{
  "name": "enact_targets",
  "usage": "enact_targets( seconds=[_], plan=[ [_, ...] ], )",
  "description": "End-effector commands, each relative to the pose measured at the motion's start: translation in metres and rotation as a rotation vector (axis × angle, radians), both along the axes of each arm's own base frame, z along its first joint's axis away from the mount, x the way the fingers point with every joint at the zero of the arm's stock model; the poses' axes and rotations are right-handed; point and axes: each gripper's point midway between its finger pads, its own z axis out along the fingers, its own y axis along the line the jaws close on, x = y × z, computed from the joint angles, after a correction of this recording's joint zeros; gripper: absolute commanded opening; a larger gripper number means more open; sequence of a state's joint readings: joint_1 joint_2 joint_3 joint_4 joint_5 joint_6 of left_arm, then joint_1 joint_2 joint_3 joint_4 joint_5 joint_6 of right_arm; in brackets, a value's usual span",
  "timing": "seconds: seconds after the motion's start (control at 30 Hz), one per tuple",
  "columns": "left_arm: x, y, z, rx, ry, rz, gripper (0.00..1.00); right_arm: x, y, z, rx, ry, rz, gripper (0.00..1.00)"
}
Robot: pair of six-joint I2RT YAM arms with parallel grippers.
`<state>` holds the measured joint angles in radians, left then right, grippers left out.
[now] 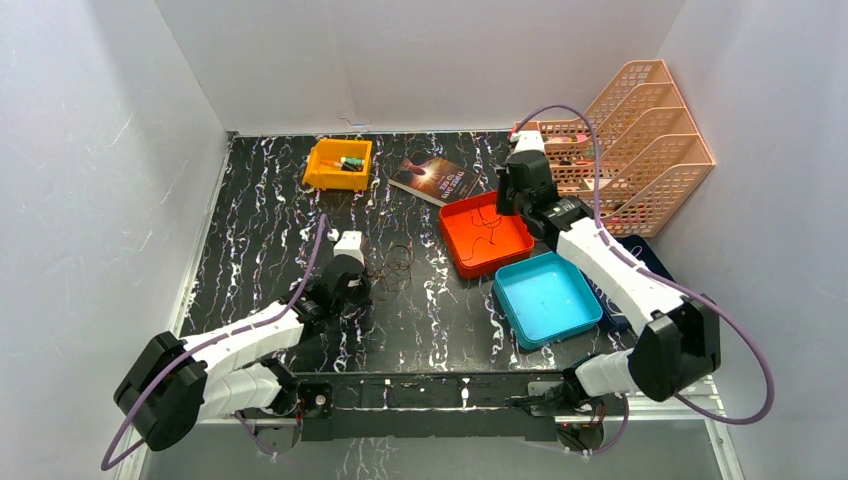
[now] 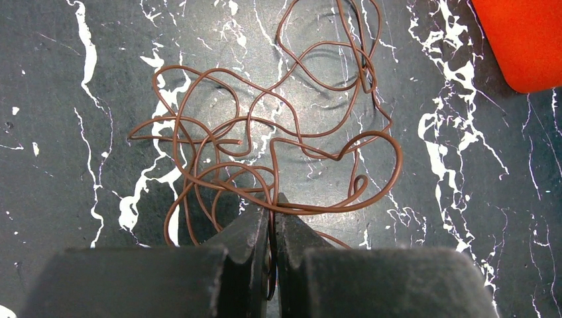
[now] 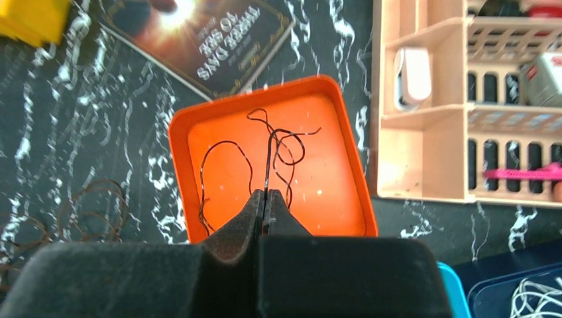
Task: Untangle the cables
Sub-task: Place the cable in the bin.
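My left pincer [image 2: 272, 207] is clenched on a strand of the brown cable [image 2: 272, 165], which lies tangled on the desk [image 2: 59, 132] just left of the orange tray [image 3: 177, 136]. My right pincer [image 3: 264, 199] is clamped on the black cable [image 3: 266, 165], which lies loose inside that tray. I judge one cable separated; the brown snarl is not yet loosened.

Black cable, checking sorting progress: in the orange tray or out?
In: black cable lies inside the orange tray, right gripper shut on a strand.
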<state>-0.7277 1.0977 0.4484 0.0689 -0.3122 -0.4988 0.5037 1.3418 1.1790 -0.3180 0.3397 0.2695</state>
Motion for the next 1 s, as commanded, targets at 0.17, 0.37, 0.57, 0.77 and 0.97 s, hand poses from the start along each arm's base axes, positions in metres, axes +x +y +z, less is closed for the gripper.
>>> enact_targets(
  seconds=[0.17, 0.37, 0.57, 0.77, 0.97],
  plan=[
    [0.003, -0.005, 0.019, -0.038, -0.026, -0.011, 0.0, 0.008, 0.009, -0.043, 0.003, 0.099, 0.01, 0.39],
    [0.002, -0.006, 0.02, -0.042, -0.023, -0.019, 0.0, 0.008, 0.004, -0.028, 0.006, 0.058, 0.002, 0.46],
    [0.002, -0.01, 0.023, -0.048, -0.023, -0.043, 0.0, 0.004, 0.002, -0.019, -0.001, 0.042, 0.013, 0.48],
    [0.001, -0.012, 0.027, -0.054, -0.026, -0.053, 0.0, 0.007, -0.024, -0.038, -0.062, 0.094, -0.126, 0.48],
    [-0.001, -0.011, 0.027, -0.05, -0.025, -0.059, 0.0, 0.015, -0.035, -0.079, -0.1, 0.255, -0.159, 0.48]
  ],
)
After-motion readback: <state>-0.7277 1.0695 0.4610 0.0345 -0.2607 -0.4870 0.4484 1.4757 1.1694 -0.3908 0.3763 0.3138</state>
